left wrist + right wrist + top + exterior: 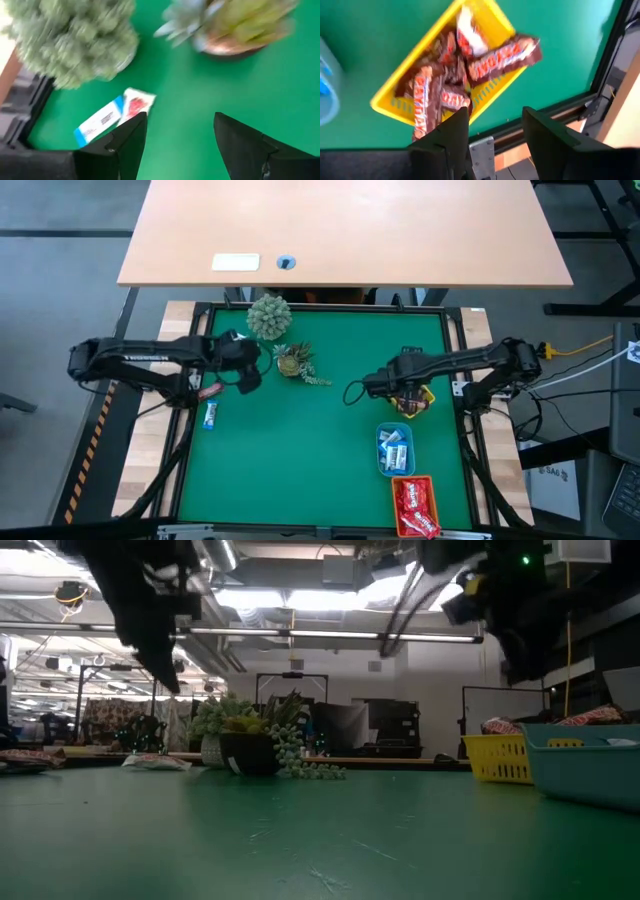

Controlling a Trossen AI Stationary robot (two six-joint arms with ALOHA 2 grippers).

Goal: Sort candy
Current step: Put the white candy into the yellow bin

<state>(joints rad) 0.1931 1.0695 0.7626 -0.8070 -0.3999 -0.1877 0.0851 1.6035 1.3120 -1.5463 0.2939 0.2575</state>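
My left gripper [243,376] [180,142] hangs open above the green mat near its left edge, with nothing between its fingers. Just beyond it a blue-and-white candy [97,124] [210,416] and a red packet [136,104] [210,390] lie flat on the mat. My right gripper [408,392] [495,135] stands open above the yellow tray [492,15] [428,396], touching nothing. The tray holds several brown mini bars [432,95]. One bar [505,57] lies across the tray's rim.
A blue tray [381,452] holds blue-and-white candy. An orange tray [431,492] at the near right holds red packets. Two small potted plants [269,315] [293,361] stand at the far left of the mat. A black frame [465,420] edges the mat.
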